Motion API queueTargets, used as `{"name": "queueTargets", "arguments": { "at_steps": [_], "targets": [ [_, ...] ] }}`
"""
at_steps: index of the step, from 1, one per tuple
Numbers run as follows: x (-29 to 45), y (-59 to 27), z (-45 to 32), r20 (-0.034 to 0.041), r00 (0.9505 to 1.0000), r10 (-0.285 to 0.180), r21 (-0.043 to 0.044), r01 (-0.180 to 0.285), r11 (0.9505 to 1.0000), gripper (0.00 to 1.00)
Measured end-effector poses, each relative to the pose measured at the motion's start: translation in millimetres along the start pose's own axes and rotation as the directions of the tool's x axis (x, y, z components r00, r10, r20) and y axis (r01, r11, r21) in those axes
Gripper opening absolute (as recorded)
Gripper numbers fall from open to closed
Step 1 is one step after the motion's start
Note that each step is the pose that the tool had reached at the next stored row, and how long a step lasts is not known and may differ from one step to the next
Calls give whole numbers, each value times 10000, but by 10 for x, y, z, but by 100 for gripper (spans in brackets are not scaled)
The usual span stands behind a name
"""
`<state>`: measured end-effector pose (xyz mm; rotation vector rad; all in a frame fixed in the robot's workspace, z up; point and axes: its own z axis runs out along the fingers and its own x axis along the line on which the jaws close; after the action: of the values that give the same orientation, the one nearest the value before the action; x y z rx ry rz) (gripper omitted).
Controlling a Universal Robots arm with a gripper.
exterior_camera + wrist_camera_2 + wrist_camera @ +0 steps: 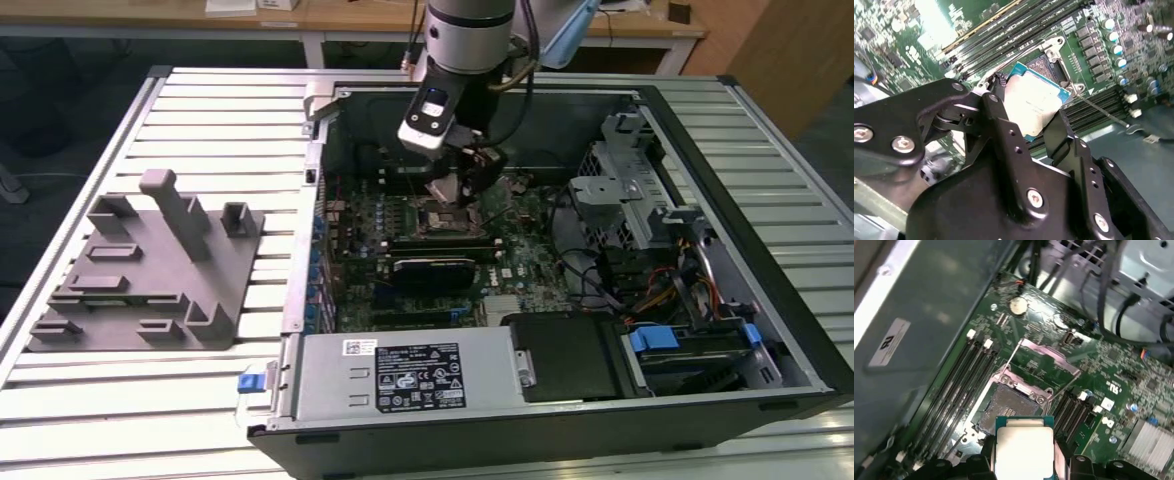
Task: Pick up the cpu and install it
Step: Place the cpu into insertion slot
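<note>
The cpu point(1030, 106) is a flat square chip with a pale silver top and a green-blue rim, held between my gripper's black fingers point(1004, 130). In the first wrist view the cpu point(1024, 450) hangs just short of the open black socket point(1009, 407), whose metal load frame point(1046, 354) is flipped up. In the exterior view my gripper point(461, 190) is lowered inside the computer case, right above the socket point(445, 218) on the green motherboard point(521, 265). The chip sits tilted, above the socket and apart from it.
Memory slots point(961, 385) run beside the socket. A white-labelled grey power supply box point(407, 375) sits at the case's near edge, and a drive cage with cables point(641, 200) is on the exterior view's right. A grey fixture block point(147, 265) stands on the slatted table, on the exterior view's left.
</note>
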<state>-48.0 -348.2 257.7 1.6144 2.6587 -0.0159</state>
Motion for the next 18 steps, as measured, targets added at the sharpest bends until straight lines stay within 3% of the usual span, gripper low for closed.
{"name": "queueTargets", "arguments": {
  "at_steps": [5, 9, 13, 18],
  "targets": [
    [0, 0, 8, 8, 9960, 898, 29, -898, 9960, 55],
    [0, 0, 15, 16, 9867, 1626, 51, -1627, 9867, 55],
    [1, 0, 21, 26, 9724, 2332, 72, -2332, 9724, 55],
    [1, 0, 34, 40, 9470, 3211, 97, -3211, 9470, 55]
  ]
}}
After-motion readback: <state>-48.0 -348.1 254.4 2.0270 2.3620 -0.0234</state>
